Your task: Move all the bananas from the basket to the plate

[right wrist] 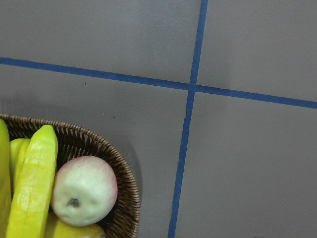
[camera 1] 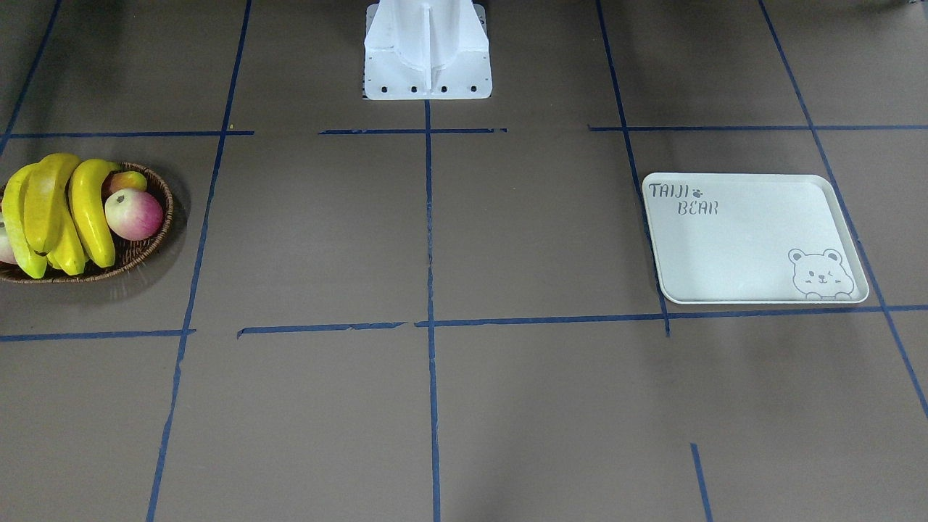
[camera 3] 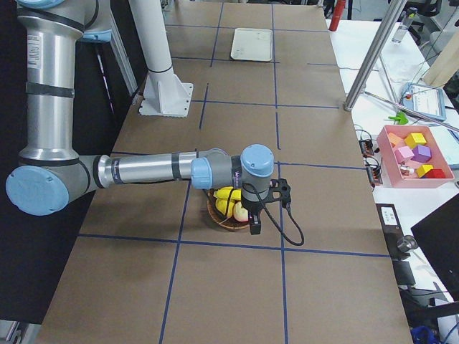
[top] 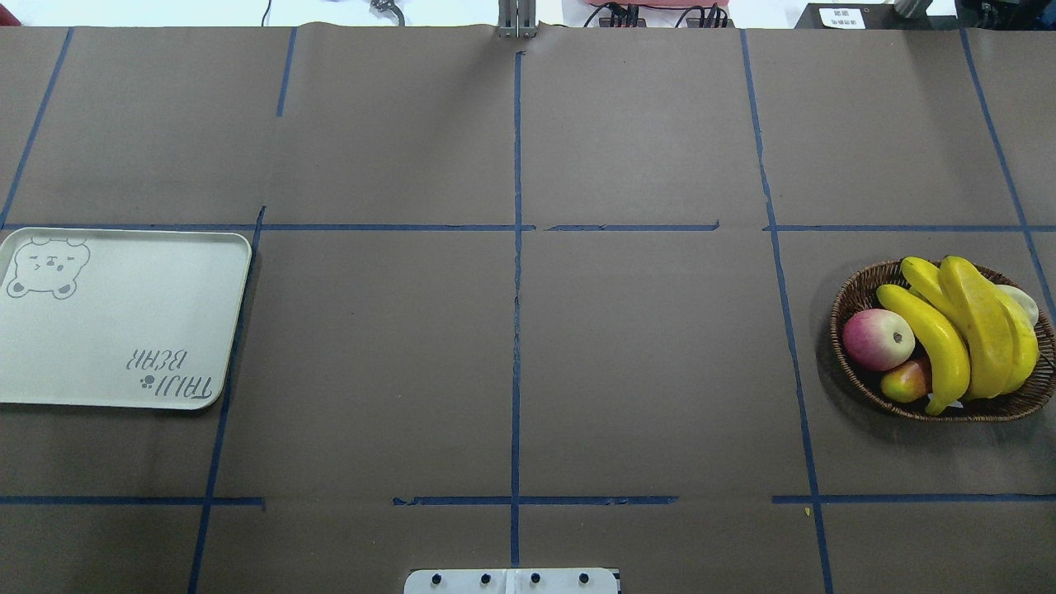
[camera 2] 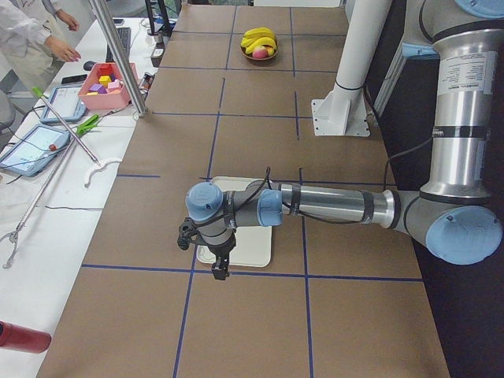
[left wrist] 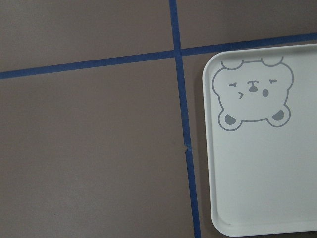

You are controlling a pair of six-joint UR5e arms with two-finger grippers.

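Several yellow bananas (top: pixel 949 346) lie piled in the dark wicker basket (top: pixel 843 312) at the table's right end, also seen in the front view as bananas (camera 1: pixel 47 206) in the basket (camera 1: pixel 148 243). The off-white plate (top: pixel 115 330) with the bear print lies bare at the left end. In the left side view my left gripper (camera 2: pixel 220 270) hangs above the plate (camera 2: pixel 252 248). In the right side view my right gripper (camera 3: pixel 255 226) hangs over the basket's outer edge beside the bananas (camera 3: pixel 228 202). Whether either is open or shut I cannot tell.
A pink apple (top: pixel 879 338) and a small orange-red fruit (top: pixel 906 381) share the basket. The white robot base (camera 1: pixel 428 51) stands at mid-table. A metal pole (camera 2: pixel 118 55), a pink bin of blocks (camera 2: pixel 110 79) and a person stand along the far side.
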